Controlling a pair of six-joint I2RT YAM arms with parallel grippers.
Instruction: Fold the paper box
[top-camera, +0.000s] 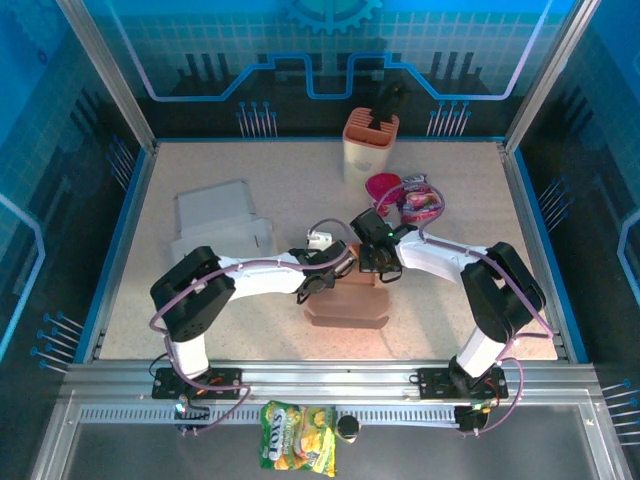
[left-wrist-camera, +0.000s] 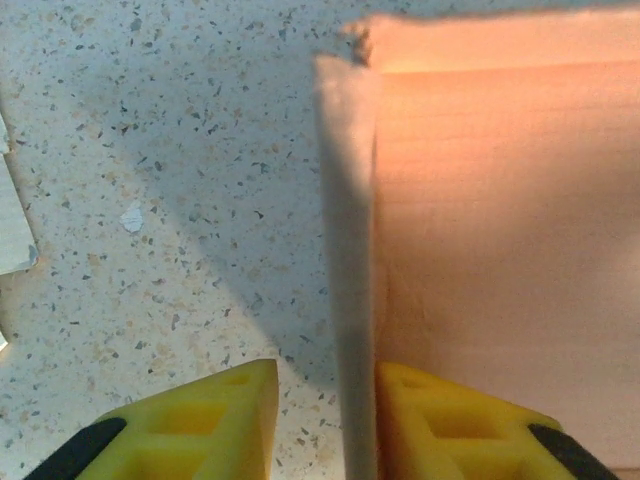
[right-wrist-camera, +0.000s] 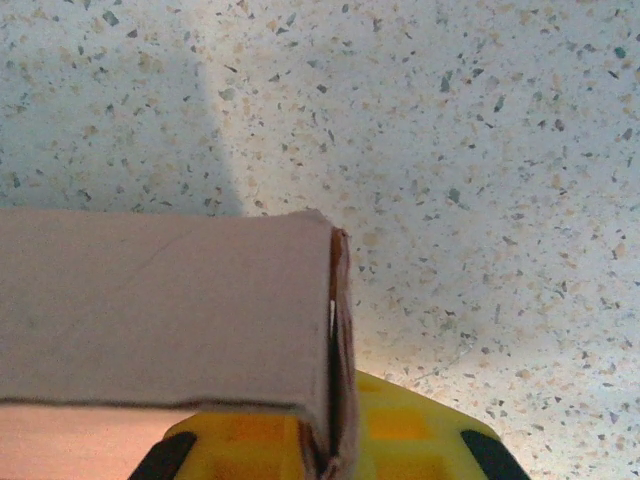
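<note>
Standing in the middle of the table (top-camera: 250, 335) in the top view, the paper box (top-camera: 345, 305) seems half folded; the left wrist shows the left end effector (left-wrist-camera: 327, 375) loosely open around an upright wall (left-wrist-camera: 350, 250), the right wrist the right end effector (right-wrist-camera: 335, 440) closed on a corner (right-wrist-camera: 338, 300), so the left should probably close next.

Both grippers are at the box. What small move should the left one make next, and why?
Likely close the left gripper on the paper box wall. Its jaws straddle the upright wall edge, one finger touching it, the other apart with table showing between. The right gripper is shut on another wall, steadying the box.
</note>
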